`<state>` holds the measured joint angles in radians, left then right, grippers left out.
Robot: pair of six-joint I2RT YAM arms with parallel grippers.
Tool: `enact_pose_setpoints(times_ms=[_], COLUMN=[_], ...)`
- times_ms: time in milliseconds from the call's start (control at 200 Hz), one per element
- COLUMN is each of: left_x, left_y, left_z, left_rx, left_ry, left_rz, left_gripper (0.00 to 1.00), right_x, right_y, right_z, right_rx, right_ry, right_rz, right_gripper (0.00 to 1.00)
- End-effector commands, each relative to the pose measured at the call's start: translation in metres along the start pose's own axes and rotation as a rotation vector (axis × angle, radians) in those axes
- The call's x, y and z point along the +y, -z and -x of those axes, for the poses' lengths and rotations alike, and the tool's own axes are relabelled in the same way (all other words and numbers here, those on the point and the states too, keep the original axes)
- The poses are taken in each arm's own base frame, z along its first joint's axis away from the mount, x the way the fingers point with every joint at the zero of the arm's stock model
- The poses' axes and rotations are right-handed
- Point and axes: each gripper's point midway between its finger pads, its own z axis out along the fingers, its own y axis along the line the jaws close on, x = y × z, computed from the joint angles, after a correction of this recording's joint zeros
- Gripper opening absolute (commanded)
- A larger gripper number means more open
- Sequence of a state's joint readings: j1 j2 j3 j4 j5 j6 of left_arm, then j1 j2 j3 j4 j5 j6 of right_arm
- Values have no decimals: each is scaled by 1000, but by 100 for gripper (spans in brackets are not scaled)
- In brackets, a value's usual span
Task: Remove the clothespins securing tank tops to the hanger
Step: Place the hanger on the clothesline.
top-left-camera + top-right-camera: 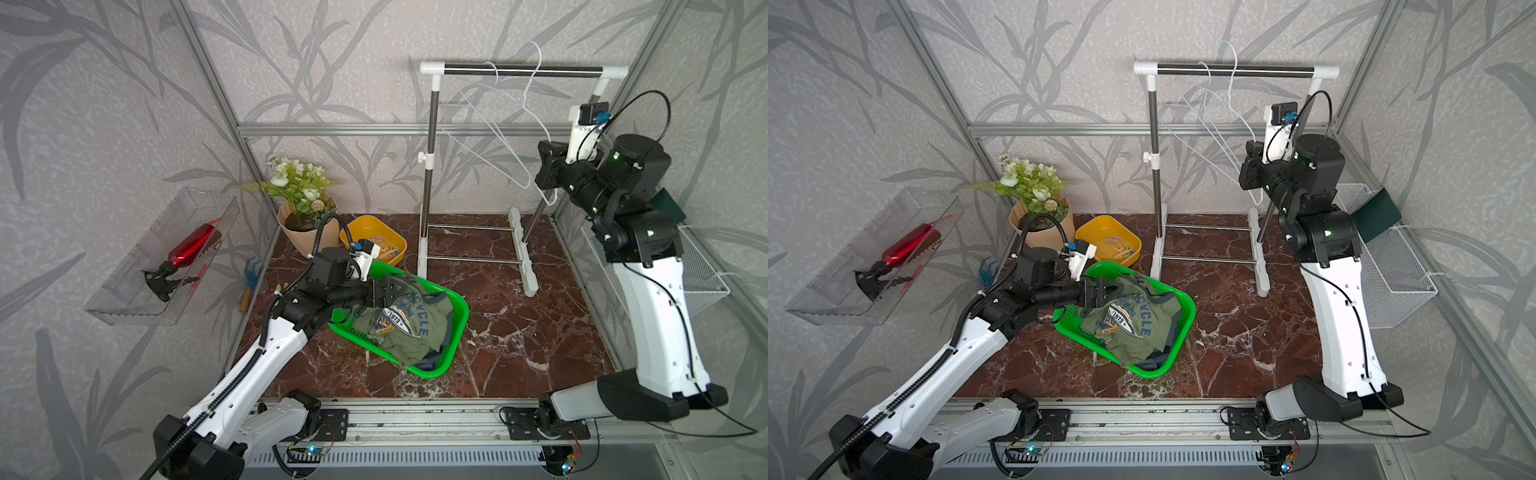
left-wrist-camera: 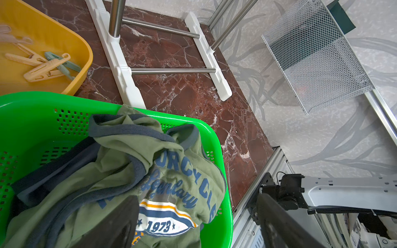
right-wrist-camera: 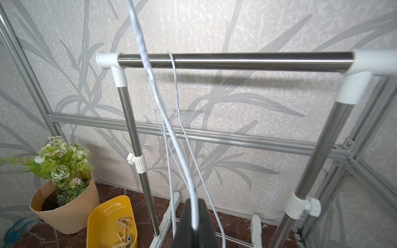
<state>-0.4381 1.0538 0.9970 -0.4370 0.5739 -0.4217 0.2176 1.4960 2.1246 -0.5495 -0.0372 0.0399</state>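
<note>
Left fingers [image 2: 116,225] gape over the crumpled olive tank top [image 2: 111,154]; right fingers [image 3: 182,227] pinch the slanting hanger [image 3: 140,43]

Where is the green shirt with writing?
In both top views the olive-green tank top lies crumpled in the bright green plastic basket, on the marble table's left half, beside the yellow tray.

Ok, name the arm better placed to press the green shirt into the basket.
Left: the left gripper hangs open over the green shirt in the basket; the right gripper is up at the rack, shut on a hanger.
</note>
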Motion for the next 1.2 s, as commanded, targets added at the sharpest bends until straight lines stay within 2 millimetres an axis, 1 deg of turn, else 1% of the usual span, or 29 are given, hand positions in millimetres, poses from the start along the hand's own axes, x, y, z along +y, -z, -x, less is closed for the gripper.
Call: enact_pose_setpoints(times_ms=[0,70,90,130,250,395,435,535,650,710,735,835,870,885,890,895,925,980,995,1000,1010,1015,1030,1040,1110,1120,1130,1145,1195], left_x=[-7,-7,-7,-5,-8,-14,-14,-16,-17,-16,-15,-13,-13,-13,-13,-13,-13,-13,-12,-12,-12,-12,-11,-11,-9,-8,-8,-8,-5], left_y=[0,2,2,2,3,3,3,4,1,-3,-5,-10,-10,-10,-10,-10,-9,-7,-6,-6,-5,-5,-4,-3,0,1,1,1,3], left_z=[3,0,0,-1,-2,1,2,4,5,4,4,2,2,2,2,2,3,3,3,4,3,4,4,5,13,14,16,19,27], left_rx=[-5,3,7,11,17,15,14,14,21,27,28,40,41,42,42,42,41,41,40,39,41,40,38,34,10,6,2,-5,-30], left_ry=[10,14,13,12,11,33,34,23,19,19,18,14,10,8,8,6,1,-14,-20,-22,-24,-25,-29,-32,-43,-42,-42,-41,-32], left_rz=[-40,-37,-32,-22,-34,-63,-61,-62,-75,-82,-84,-83,-82,-82,-81,-82,-79,-67,-60,-57,-54,-51,-44,-38,-6,-1,3,10,35], left_gripper=[85,85,85,85,82,81,81,81,81,81,81,81,81,81,81,81,81,81,81,81,81,81,82,82,90,91,92,92,94], right_x=[8,13,13,15,17,23,24,30,42,47,50,52,51,51,50,50,49,45,44,44,42,42,40,40,36,35,35,34,32], right_y=[-31,-53,-68,-82,-117,-147,-155,-161,-155,-149,-146,-131,-124,-120,-116,-118,-112,-97,-96,-96,-87,-86,-79,-77,-52,-49,-43,-38,-15], right_z=[3,-3,-13,-19,-33,-48,-58,-77,-92,-91,-90,-86,-86,-86,-81,-86,-88,-89,-94,-96,-89,-92,-86,-92,-90,-92,-86,-90,-88], right_rx=[-19,11,38,55,73,77,95,155,218,219,215,191,181,179,169,177,177,172,181,186,170,175,160,171,151,154,138,145,132], right_ry=[-58,-88,-97,-111,-146,-159,-161,-137,-87,-67,-59,-40,-43,-45,-45,-45,-48,-53,-52,-51,-52,-52,-52,-50,-41,-39,-38,-36,-31], right_rz=[55,86,90,104,118,93,85,82,95,96,97,87,86,85,86,86,81,66,58,57,54,54,46,43,32,32,32,30,32], right_gripper=[0,0,0,0,0,0,0,0,0,0,3,20,32,40,42,45,59,73,76,77,79,80,83,85,100,99,99,99,99])
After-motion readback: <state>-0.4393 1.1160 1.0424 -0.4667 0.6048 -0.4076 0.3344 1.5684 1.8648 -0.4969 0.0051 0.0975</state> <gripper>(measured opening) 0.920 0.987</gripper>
